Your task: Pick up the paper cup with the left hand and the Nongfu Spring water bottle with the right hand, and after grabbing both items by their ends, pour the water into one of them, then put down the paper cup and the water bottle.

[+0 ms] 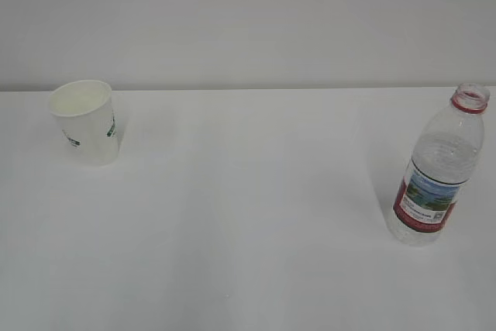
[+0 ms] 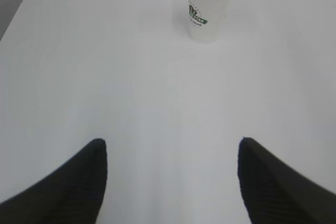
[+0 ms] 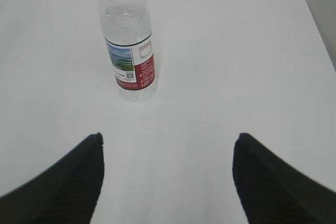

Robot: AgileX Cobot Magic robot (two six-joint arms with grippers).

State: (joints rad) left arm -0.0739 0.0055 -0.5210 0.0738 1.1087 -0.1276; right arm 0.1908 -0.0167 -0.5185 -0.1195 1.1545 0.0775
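Plainly, both task things stand upright and untouched on a smooth matte white table [image 1: 248,215], far apart from each other. At the left of the exterior view stands the paper cup [image 1: 85,120], a small white tapered cone with a thin rolled rim and a dark green-black printed logo on its side; its open mouth shows a pale, dull inner wall, and whether any liquid lies inside I cannot tell. At the right stands the Nongfu Spring water bottle [image 1: 438,168], a clear plastic cylinder with ribbed, rounded shoulders, a red ring at its uncapped neck, and a glossy red label bearing a landscape picture around its lower body. The water [image 1: 448,151] shows its surface in the shoulder region above the label. In the left wrist view the left hand [image 2: 170,182] is spread wide and holds nothing: its two black, finely ridged fingers [image 2: 79,182] rise from the bottom corners, with bare table between them and the cup well ahead near the top edge. In the right wrist view the right hand [image 3: 168,182] is likewise released, its dark ribbed fingers [image 3: 273,182] far apart, with the bottle ahead and left of centre, clear of both.
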